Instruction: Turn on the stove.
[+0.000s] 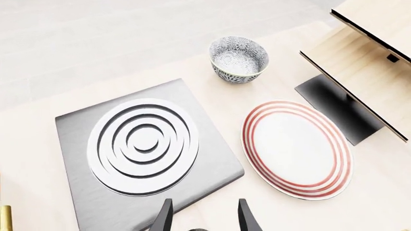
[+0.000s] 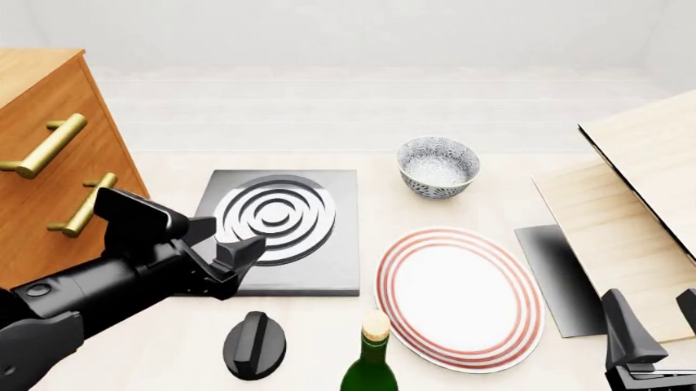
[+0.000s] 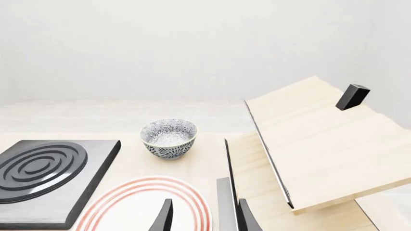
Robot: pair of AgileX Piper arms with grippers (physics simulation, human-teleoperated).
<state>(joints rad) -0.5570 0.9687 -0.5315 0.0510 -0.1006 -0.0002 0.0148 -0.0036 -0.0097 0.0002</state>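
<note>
At the far left of the front view we see a brown wooden drawer cabinet [image 2: 44, 155] with brass bar handles, standing on the pale wooden table [image 2: 174, 342] just behind our left arm. The left hand [image 2: 231, 262] hangs over the near left edge of the flat dark grey square stove slab [image 2: 326, 269]; its fingers are spread moderately wide and hold nothing. The slab's round burner of concentric silver rings [image 2: 274, 214] lies just ahead of that hand and slightly to its right. The separate round black stove knob [image 2: 254, 344] sits on the table near the hand, on its near side, apart from the slab and not touched by the fingers.

To the right of the knob stands a dark green glass bottle with a cork stopper [image 2: 370, 366]. Beyond it, to the right of the left hand, lies the white oval plate with red rings [image 2: 458, 298], and farther ahead the small blue-and-white patterned bowl [image 2: 438, 167].

On the right rises a tilted light wooden two-tier rack [image 2: 641, 204] on a black base. The right hand [image 2: 650, 326] waits at the near right corner, close beside that rack; its fingers stand apart and hold nothing.
</note>
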